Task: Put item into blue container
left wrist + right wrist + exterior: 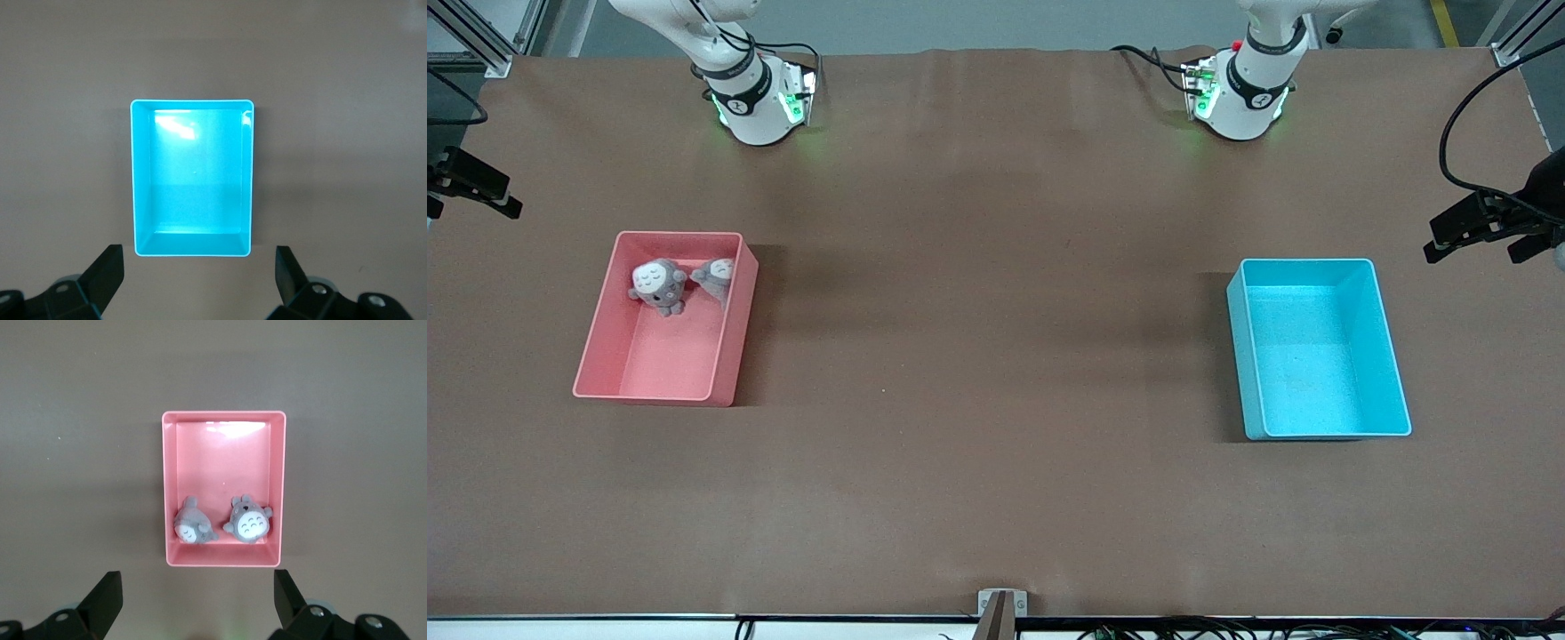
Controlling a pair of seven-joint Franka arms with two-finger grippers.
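Two grey plush toys lay in the pink bin; the blue container stood empty. The left claw and right claw were held released above these bins. Soft, light handling was expected; a mid-body grasp was advised.

The whole desk is taken in from a high front camera facing the arm bases. The blue container is viewed straight down from the left wrist camera, the pink bin from the right; both bins are shared with the front view.
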